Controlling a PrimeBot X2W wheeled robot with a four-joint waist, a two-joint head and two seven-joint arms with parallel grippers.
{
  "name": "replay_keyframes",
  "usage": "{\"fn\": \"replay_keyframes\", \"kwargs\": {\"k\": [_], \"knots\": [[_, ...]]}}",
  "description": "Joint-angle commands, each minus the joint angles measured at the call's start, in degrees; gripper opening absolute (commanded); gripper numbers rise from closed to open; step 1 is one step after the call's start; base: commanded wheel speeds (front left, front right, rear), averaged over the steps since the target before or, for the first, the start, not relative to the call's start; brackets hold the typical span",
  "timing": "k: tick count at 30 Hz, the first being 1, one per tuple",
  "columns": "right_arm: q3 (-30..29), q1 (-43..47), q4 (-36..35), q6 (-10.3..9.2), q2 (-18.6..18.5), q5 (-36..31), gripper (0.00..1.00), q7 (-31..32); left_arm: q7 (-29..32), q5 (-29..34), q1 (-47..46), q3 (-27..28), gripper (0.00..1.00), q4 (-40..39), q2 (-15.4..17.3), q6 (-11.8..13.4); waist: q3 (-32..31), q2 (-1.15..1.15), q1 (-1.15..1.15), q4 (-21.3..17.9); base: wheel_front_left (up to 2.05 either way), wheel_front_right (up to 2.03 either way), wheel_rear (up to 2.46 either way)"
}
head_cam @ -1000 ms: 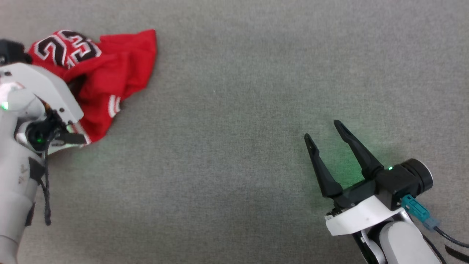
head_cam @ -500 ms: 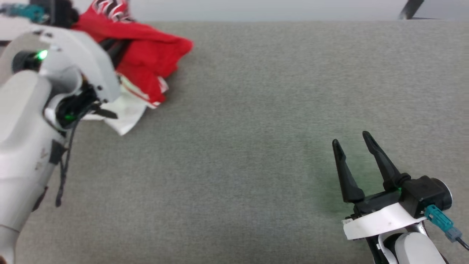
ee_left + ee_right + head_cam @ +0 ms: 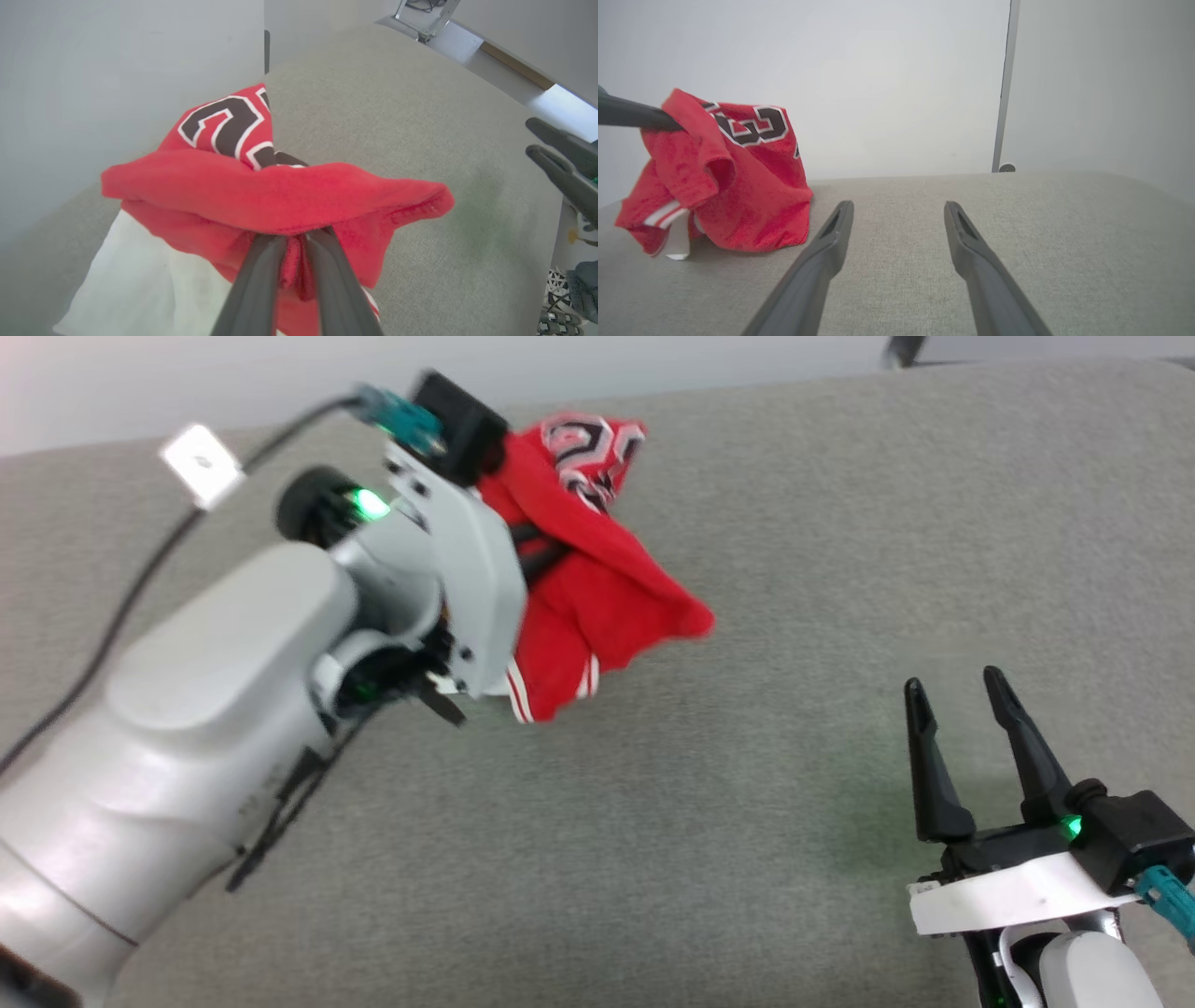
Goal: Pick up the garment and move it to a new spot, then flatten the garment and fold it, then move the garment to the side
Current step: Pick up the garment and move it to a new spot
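Nearest you, at the lower right of the head view, your right gripper [image 3: 953, 679] hovers low over the grey woven-fabric surface [image 3: 747, 821]. Its two long dark fingers are spread wide with nothing between them. Leave it parked, because it is well apart from the load and out of the carrying path.

Farther in, on your left, the left gripper [image 3: 296, 238] is pinched nearly together on a bunched fold of the garment [image 3: 607, 597], a red soft T-shirt with white sleeves, red-and-white striped trim and a black-and-white printed number. The shirt hangs crumpled from those fingers over the far left part of the surface. Its lowest folds and a white sleeve [image 3: 140, 275] droop close to the top, and I cannot tell whether they brush it.

This looks like the carry to a new spot. You hold a thick wad, not an edge, so travel smoothly; a jerk could shake the fold loose. Raise it enough that the trailing sleeve clears the surface and does not drag or roll under. Aim for the open middle, well short of the far edge [image 3: 794, 380] and the pale wall [image 3: 653, 359] beyond, where both grippers can reach to flatten it. Lower before you let go.
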Motion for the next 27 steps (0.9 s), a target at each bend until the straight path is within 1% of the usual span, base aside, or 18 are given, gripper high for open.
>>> {"fn": "replay_keyframes", "kwargs": {"k": [1,5,10,14,19,23,27], "knots": [[-0.8,0.3,-0.2,-0.08,0.3,0.6,1.00,-0.3,0.3,-0.6,-0.2,-1.9,0.00,-0.1,-0.7,-0.2,2.1,0.00,0.00,-3.1,0.00,0.00,0.00],[-1.8,-0.5,-0.8,-0.08,0.5,1.1,1.00,-0.4,1.2,-2.3,-0.3,-6.1,0.00,-0.2,-2.8,-0.2,3.7,0.00,0.00,-5.3,0.00,0.00,0.00],[-1.5,-1.5,-1.7,-0.08,0.7,1.9,1.00,-0.4,1.9,-4.6,-1.1,-9.5,0.00,0.4,-4.7,-0.2,5.4,0.00,0.00,-7.6,0.00,0.00,0.00],[-0.9,-1.9,-2.0,-0.08,0.7,3.6,1.00,-0.4,2.3,-5.3,-1.2,-10.9,0.00,2.2,-5.2,-0.2,6.7,0.00,0.00,-8.8,0.00,0.00,0.00],[-0.4,-2.8,-2.4,-0.08,0.7,5.0,1.00,-0.4,2.7,-5.8,-1.2,-11.9,0.00,7.7,-6.4,-0.2,8.4,0.00,0.00,-9.5,0.00,0.00,0.00],[0.1,-3.5,-2.5,-0.08,0.6,5.3,1.00,-0.4,4.5,-4.2,-1.2,-12.5,0.00,12.3,-6.9,0.0,9.5,0.00,0.00,-9.9,0.00,0.00,0.00],[0.5,-4.0,-2.6,-0.08,0.6,5.4,1.00,-0.4,6.3,-3.5,-0.8,-12.9,0.00,14.6,-7.5,0.1,10.1,0.00,0.00,-10.1,0.00,0.00,0.00]]}}
